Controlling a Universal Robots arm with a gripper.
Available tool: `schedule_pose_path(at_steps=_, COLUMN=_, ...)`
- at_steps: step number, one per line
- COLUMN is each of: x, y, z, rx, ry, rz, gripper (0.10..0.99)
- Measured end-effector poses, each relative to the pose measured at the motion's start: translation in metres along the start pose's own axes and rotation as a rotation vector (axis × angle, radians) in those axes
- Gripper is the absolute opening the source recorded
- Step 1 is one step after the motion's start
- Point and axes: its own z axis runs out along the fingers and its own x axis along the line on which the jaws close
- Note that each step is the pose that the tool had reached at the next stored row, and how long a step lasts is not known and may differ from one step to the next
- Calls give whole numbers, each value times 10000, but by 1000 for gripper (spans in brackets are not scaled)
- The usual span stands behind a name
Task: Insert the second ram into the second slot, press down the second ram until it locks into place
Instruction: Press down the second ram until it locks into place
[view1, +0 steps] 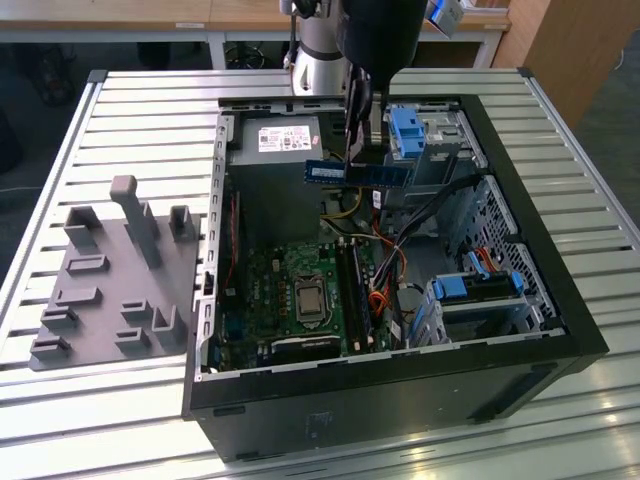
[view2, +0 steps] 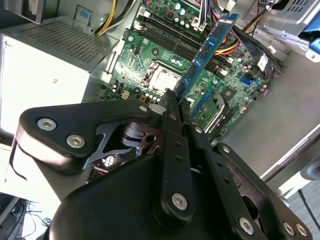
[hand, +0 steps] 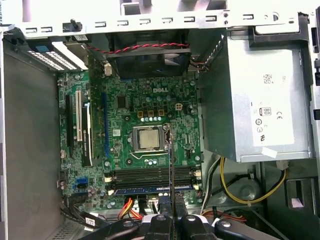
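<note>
My gripper (view1: 358, 160) hangs over the open computer case (view1: 400, 400), shut on the second ram (view1: 356, 172). The second ram is a long blue stick, held level well above the motherboard (view1: 300, 300). In the second wrist view the fingers (view2: 176, 107) pinch the middle of the second ram (view2: 207, 50), which reaches out over the board. In the first wrist view the stick is edge-on, a thin dark line (hand: 170, 170) crossing the memory slots (hand: 150, 176). One blue stick (hand: 150, 189) sits seated in a slot there. Dark empty slots lie beside it, and I cannot tell which is the second slot.
A grey fixture plate (view1: 110, 290) with upright pegs lies on the slatted table at the exterior view's left. Inside the case are the power supply (view1: 280, 140), blue drive brackets (view1: 410, 130), the processor in its socket (view1: 306, 298) and loose cables (view1: 390, 270) beside the slots.
</note>
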Motion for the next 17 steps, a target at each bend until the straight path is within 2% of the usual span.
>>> schedule_pose_path(at_steps=17, x=0, y=0, z=0, rx=4, ry=-19, rz=508, gripper=137)
